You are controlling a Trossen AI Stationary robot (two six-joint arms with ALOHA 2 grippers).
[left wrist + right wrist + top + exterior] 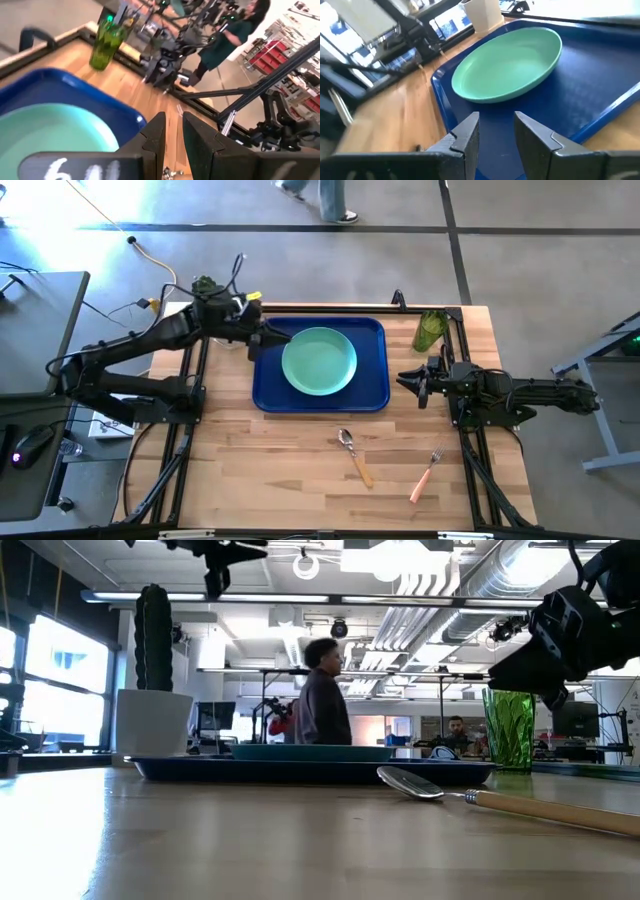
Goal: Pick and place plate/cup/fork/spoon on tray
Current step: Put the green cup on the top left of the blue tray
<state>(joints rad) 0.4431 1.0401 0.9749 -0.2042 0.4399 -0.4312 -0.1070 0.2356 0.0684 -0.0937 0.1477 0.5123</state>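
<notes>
The mint-green plate (pixel 320 361) lies flat on the dark blue tray (pixel 372 395) in the middle of the table; both also show in the right wrist view, the plate (pixel 507 70) on the tray (pixel 590 95). The green cup (pixel 430 330) stands on the table beyond the tray's far right corner. The spoon (pixel 355 455) and the fork (pixel 427 475) lie on the wood near the front edge. My left gripper (pixel 285 337) hovers over the tray's far left part, slightly open and empty. My right gripper (pixel 403 378) hangs at the tray's right rim, open and empty.
A green cactus in a white pot (pixel 150 690) stands at the table's far left corner. Black frame rails (pixel 465 430) run along the table's left and right sides. People (pixel 320 700) move in the room behind. Bare wood (pixel 270 470) lies between the tray and the front edge.
</notes>
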